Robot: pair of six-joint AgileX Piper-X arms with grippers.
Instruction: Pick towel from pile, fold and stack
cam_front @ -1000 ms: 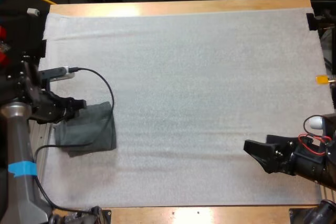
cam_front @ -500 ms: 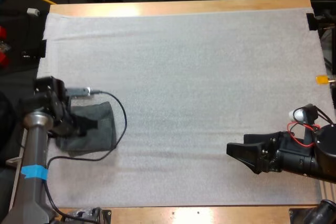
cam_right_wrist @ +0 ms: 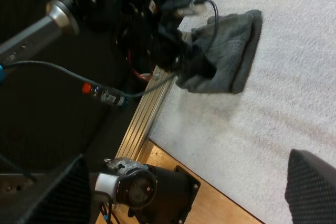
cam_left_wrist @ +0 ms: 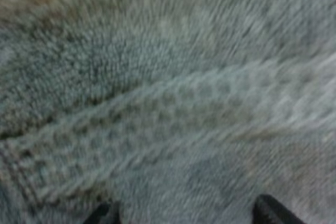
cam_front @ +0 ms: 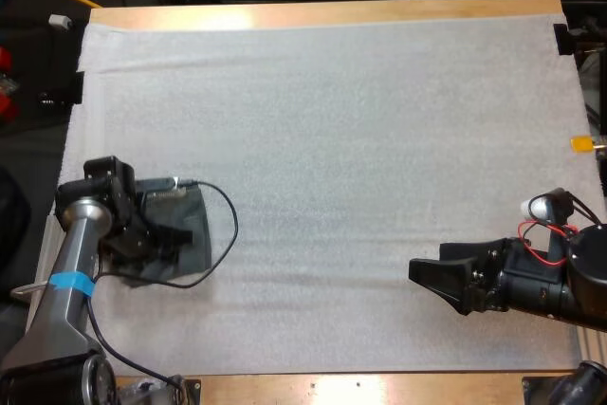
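Note:
A folded dark grey-green towel [cam_front: 194,234] lies at the left edge of the white mat [cam_front: 332,139]. My left gripper [cam_front: 171,234] sits low over it, pointing down. Seen up close, the towel's weave [cam_left_wrist: 168,103] spreads under that gripper [cam_left_wrist: 186,213], whose two fingertips [cam_left_wrist: 273,209] stand apart, open, at the cloth. My right gripper [cam_front: 427,277] hovers over the bare mat at the front right, pointing left, open with nothing between its fingers [cam_right_wrist: 310,182]. From the right wrist view, the towel [cam_right_wrist: 231,51] shows with the left gripper [cam_right_wrist: 181,51] on its far side.
The table's wooden front edge [cam_front: 379,388] runs just below the mat. An aluminium rail [cam_right_wrist: 152,108] borders the mat beside the towel. A black cable [cam_front: 223,234] loops over the towel's right side.
My left arm swung in from beyond the mat's left edge and came down over the towel. The right gripper slid a little left, then held still.

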